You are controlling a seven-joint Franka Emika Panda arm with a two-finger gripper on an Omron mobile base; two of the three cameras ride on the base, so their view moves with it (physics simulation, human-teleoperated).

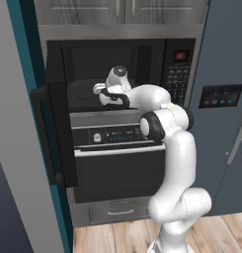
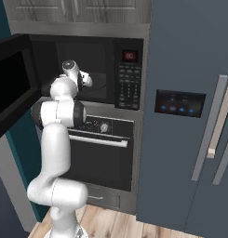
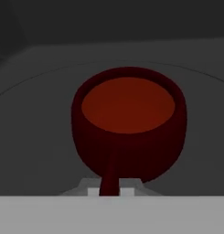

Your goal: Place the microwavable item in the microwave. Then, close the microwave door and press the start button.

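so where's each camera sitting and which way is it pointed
Left base view: behind the arm to its left, facing the open microwave; arm rises lower right.
Right base view: behind to its right, facing the microwave and fridge; arm lower left.
Hand view: on the hand, inside the cavity, looking at the dark-red item.
Both base views share microwave, oven and arm.

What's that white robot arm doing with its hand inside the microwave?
The arm has reached into the open microwave, whose door is swung wide. In the hand view its end effector is pinched shut on the handle of a dark-red mug, which sits on the microwave floor. The door isn't closed yet.
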